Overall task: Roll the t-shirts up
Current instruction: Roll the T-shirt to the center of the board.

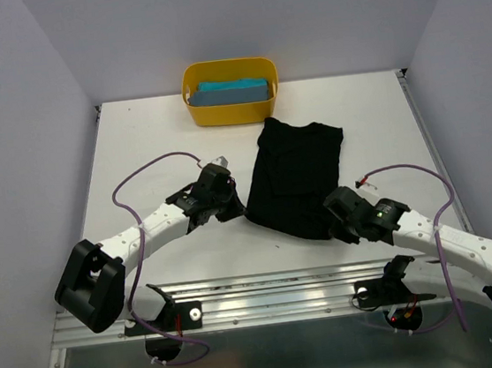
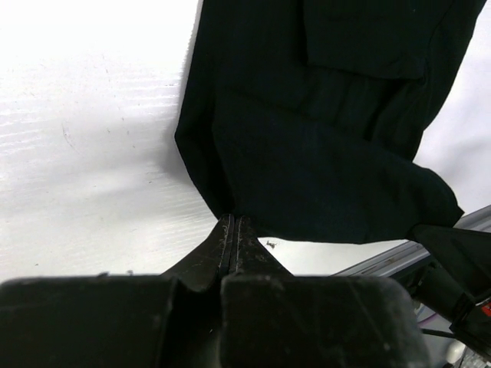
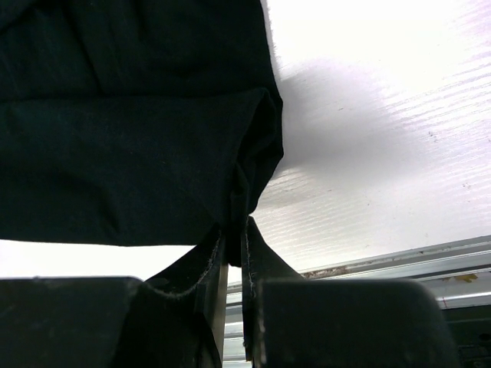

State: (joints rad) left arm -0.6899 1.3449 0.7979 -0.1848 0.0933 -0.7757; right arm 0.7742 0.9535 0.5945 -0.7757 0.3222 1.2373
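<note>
A black t-shirt [image 1: 298, 174] lies folded into a long strip in the middle of the white table, collar end toward the back. My left gripper [image 1: 235, 207] is at its near left corner. In the left wrist view the jaws [image 2: 232, 219] are pressed together, with the black t-shirt [image 2: 322, 138] drawn to a point at their tips. My right gripper [image 1: 332, 212] is at the near right corner. In the right wrist view it [image 3: 234, 224] is shut on a bunched fold of the black t-shirt [image 3: 130, 115]. A teal-blue t-shirt [image 1: 234, 91] lies folded in the tub.
A yellow plastic tub [image 1: 195, 112] stands at the back edge of the table [image 1: 135, 143]. A metal rail [image 1: 276, 287] runs along the near edge. Purple cables [image 1: 143, 173] loop above both arms. Grey walls close in the table on three sides.
</note>
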